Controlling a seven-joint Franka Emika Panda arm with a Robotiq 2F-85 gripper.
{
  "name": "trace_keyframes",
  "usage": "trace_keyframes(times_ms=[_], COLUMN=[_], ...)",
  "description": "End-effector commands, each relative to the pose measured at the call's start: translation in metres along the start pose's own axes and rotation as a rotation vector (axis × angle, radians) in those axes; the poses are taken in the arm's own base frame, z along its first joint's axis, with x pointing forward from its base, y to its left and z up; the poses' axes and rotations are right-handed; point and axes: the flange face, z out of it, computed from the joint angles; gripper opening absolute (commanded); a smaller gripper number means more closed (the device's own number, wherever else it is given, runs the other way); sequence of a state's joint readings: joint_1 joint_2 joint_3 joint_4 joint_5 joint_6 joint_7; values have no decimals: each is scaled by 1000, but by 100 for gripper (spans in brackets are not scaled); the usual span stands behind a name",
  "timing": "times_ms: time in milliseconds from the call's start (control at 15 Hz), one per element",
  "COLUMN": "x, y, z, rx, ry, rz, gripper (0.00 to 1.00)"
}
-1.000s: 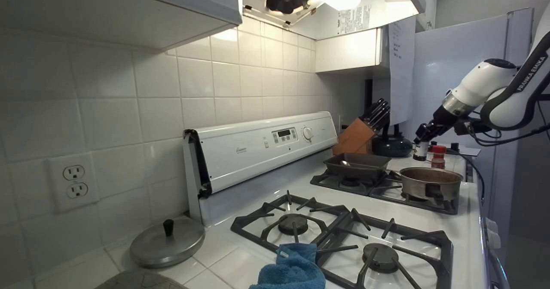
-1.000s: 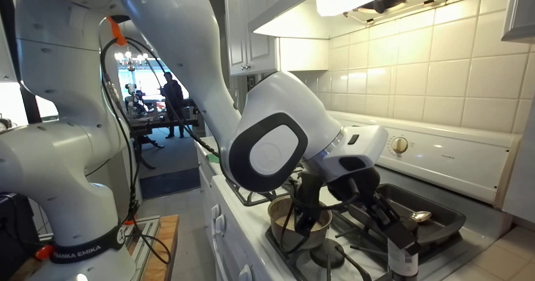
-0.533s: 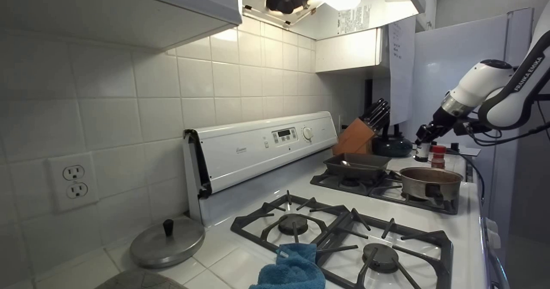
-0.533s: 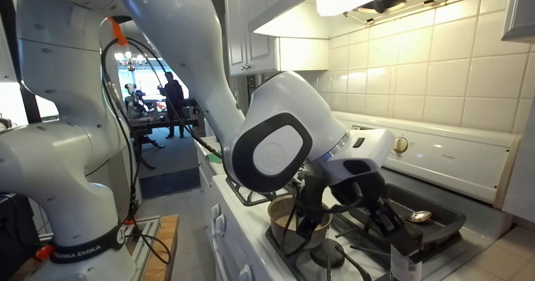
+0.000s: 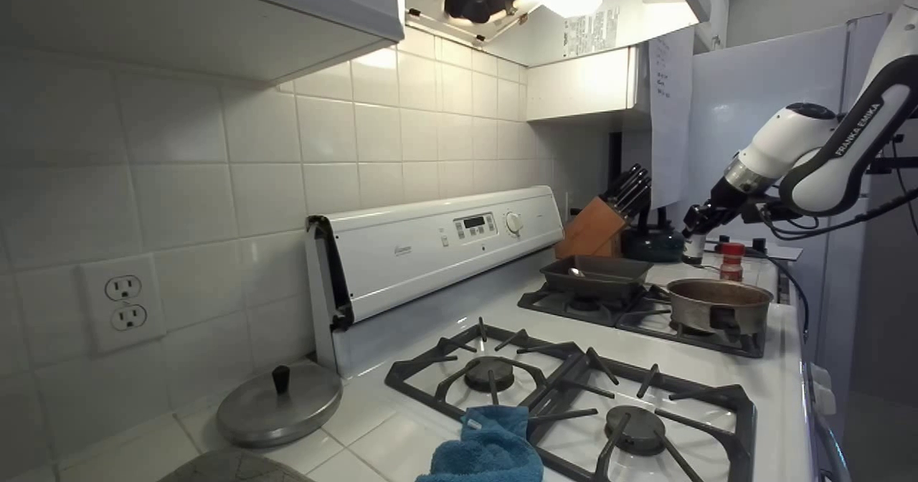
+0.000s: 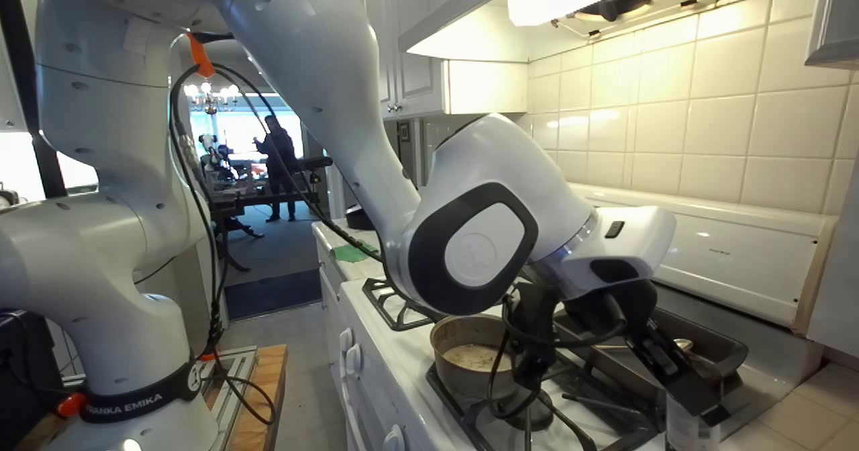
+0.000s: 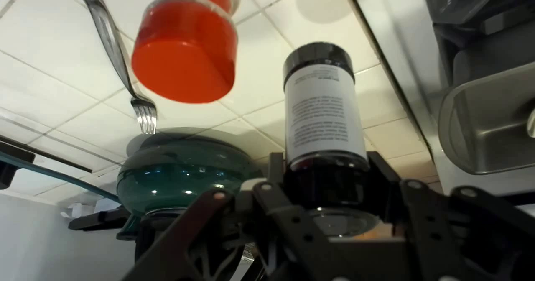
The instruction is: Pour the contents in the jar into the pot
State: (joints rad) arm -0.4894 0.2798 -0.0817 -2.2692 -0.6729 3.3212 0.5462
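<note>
The red-topped jar [image 5: 731, 262] stands on the counter behind the pot [image 5: 681, 317] in an exterior view. Its red top also shows in the wrist view [image 7: 184, 59]. The pot sits on a burner; an exterior view shows a pale content inside the pot [image 6: 463, 382]. My gripper [image 7: 326, 162] is shut on a bottle [image 7: 322, 109] with a white label and a dark far end. I hold this bottle beside the red-topped jar, apart from it, and its round shadow lies on the tiles. The bottle [image 5: 693, 247] also shows in an exterior view; its lower end is cut off in an exterior view [image 6: 684, 424].
A green kettle [image 7: 184, 176] and a fork [image 7: 110, 42] are on the counter near the bottle. A dark baking pan [image 5: 617, 281] with a spoon stands beside the pot. A knife block [image 5: 592, 227], a lid [image 5: 280, 410] and a blue towel [image 5: 488, 450] are around the stove.
My gripper and the held bottle have moved together, leftward and slightly up in an exterior view, rightward in an exterior view. More of the pot's inside shows. The red-topped jar has not moved.
</note>
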Motion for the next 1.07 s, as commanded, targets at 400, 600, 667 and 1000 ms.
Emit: trace_keyframes(times_ms=[400, 600, 667, 1000], x=[27, 33, 35, 43], y=[14, 16, 17, 20], z=[40, 49, 52, 68], rx=[7, 7, 6, -10], ry=[5, -6, -9, -51], rz=[87, 103, 109, 118], gripper=[25, 25, 25, 25])
